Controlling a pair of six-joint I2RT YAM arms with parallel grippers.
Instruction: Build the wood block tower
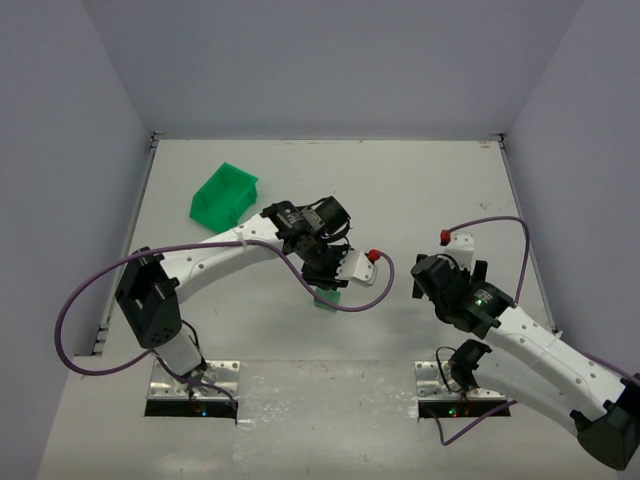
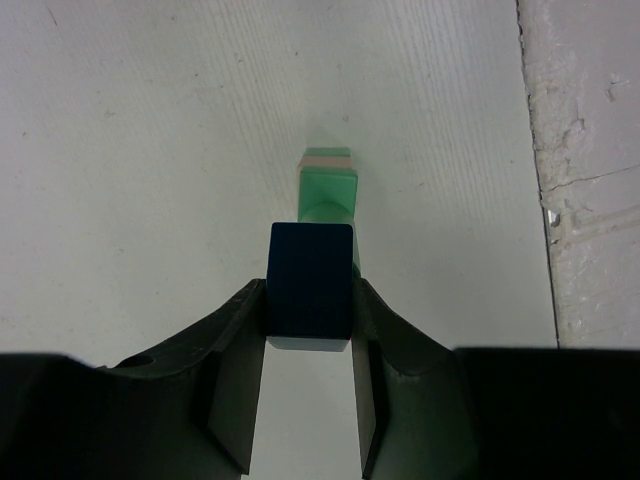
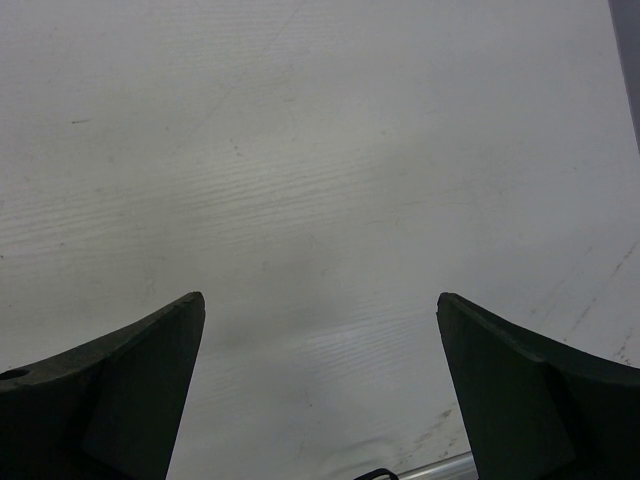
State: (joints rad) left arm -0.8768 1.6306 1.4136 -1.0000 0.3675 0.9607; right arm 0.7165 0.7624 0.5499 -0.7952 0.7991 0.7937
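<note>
The wood block tower is a small stack of pale green blocks on the white table, with a thin pale strip at its far edge. In the top view only a bit of its green shows under my left arm. My left gripper is shut on a dark blue block, held right over the near part of the stack; I cannot tell whether block and stack touch. From above, the left gripper hides the blue block. My right gripper is open and empty above bare table, to the right of the stack.
A bright green plastic bin stands at the back left of the table. Purple cables loop beside both arms. A rough, scuffed strip of the table runs along the right of the left wrist view.
</note>
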